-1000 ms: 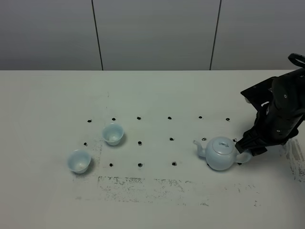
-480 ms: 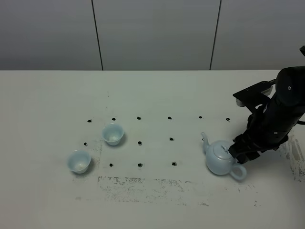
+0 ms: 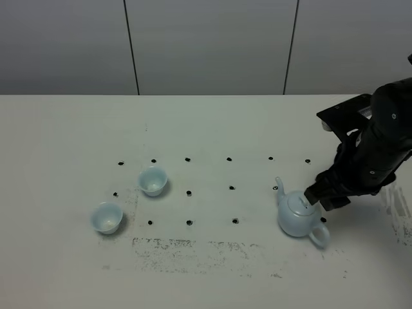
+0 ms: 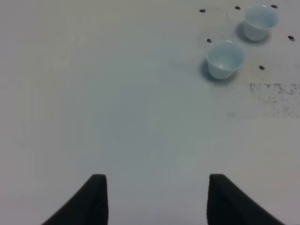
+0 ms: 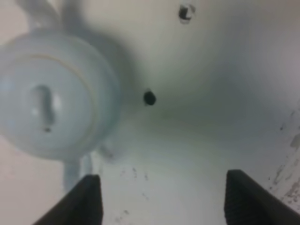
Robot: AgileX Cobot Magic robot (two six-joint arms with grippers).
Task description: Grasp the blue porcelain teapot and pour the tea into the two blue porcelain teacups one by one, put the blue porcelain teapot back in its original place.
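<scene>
The blue porcelain teapot (image 3: 299, 216) stands upright on the table's right side, its spout pointing away and slightly left, its loop handle (image 3: 319, 237) toward the front right. My right gripper (image 3: 320, 195) hangs open just right of the lid, holding nothing. In the right wrist view the teapot (image 5: 49, 96) lies off to one side of the open gripper (image 5: 164, 201), its handle close to one fingertip (image 5: 89, 194). The two blue porcelain teacups (image 3: 153, 181) (image 3: 107, 217) sit at the left. My left gripper (image 4: 157, 199) is open over bare table, with the teacups (image 4: 226, 58) (image 4: 260, 21) ahead of it.
Black dot marks (image 3: 232, 188) form a grid across the white table (image 3: 212, 129). A speckled, scuffed strip (image 3: 193, 248) runs along the front. A grey panelled wall (image 3: 206, 45) closes the back. The right arm's dark body (image 3: 376, 148) rises over the table's right edge.
The teapot has turned on the spot: its spout swung from left toward the back, its handle round toward the front. My right gripper shifted left, then up a little.
</scene>
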